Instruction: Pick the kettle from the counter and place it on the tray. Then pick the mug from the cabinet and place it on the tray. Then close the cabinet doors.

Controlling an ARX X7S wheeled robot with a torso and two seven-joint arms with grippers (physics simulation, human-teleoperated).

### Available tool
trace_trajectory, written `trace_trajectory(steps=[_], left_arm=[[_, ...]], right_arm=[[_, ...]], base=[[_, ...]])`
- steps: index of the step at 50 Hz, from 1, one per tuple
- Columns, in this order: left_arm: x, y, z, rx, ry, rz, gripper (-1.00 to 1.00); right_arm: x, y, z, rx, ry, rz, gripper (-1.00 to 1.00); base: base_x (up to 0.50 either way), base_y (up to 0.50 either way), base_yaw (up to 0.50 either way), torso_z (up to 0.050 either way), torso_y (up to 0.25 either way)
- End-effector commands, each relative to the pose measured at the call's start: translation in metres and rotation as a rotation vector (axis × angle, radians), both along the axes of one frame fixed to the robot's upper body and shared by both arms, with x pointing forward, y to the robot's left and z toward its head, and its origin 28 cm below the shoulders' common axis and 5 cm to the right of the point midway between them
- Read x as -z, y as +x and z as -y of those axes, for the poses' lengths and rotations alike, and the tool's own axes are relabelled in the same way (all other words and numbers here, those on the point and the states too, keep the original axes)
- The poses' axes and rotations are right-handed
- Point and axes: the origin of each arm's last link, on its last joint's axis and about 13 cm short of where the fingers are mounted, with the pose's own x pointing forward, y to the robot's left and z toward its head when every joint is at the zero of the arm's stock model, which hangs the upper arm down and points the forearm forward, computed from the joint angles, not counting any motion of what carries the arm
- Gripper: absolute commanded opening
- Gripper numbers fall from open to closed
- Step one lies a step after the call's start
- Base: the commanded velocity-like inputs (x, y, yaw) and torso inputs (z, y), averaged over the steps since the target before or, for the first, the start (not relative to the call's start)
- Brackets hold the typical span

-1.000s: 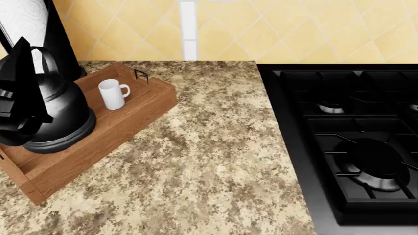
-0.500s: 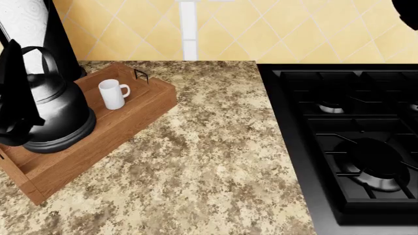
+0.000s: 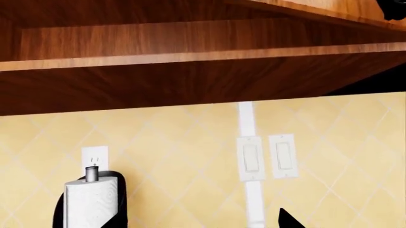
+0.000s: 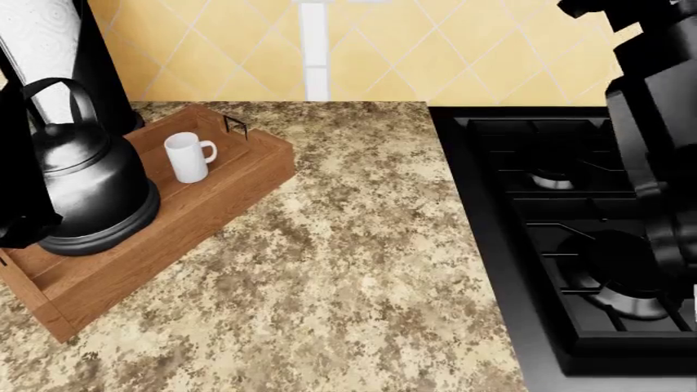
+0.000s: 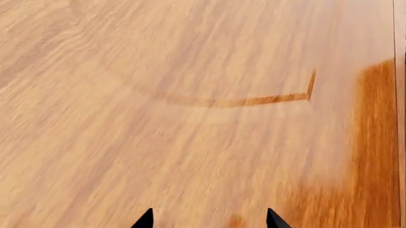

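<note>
While kettle [image 4: 93, 184] and mug [image 4: 188, 157] stand on the tray [image 4: 207, 204], both end effectors are open.

I see kettle [image 4: 93, 184] and mug [image 4: 188, 157] standing apart on tray [image 4: 234, 175]; tray on counter [image 4: 348, 269]; stovetop [image 4: 566, 245] alongside.

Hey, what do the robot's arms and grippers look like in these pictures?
Matte black all over. The right arm looks blocky and segmented; the left arm is a dark slab. Pointed black fingertips show in the right wrist view. No cables or markings are visible.
</note>
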Motion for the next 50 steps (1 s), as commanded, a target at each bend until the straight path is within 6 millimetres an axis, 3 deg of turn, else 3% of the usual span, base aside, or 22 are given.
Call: trace_trajectory(steps=[1,12,30,38,50], left_arm=[[0.007,-0.001,-0.004,0.002,-0.008,-0.006,1.00],[0.012,-0.001,-0.007,0.000,-0.009,-0.015,1.00],[0.022,-0.004,-0.011,-0.003,-0.028,-0.027,1.00],[0.023,-0.004,-0.011,0.001,-0.031,-0.030,1.00],[0.019,-0.004,-0.009,0.014,-0.029,-0.024,1.00]], right_arm=[[0.046,0.030,-0.046,-0.173,-0.148,-0.233,1.00],[0.061,0.042,-0.037,-0.119,-0.163,-0.298,1.00],[0.085,0.062,-0.003,0.050,-0.077,-0.462,1.00],[0.105,0.071,0.013,0.156,-0.041,-0.522,1.00],[0.130,0.077,0.029,0.416,-0.128,-0.558,1.00]], base=[[0.00,0.00,0.01,0.000,0.000],[0.00,0.00,0.01,0.000,0.000],[0.00,0.00,0.00,0.000,0.000],[0.00,0.00,0.00,0.000,0.000],[0.00,0.00,0.00,0.000,0.000]])
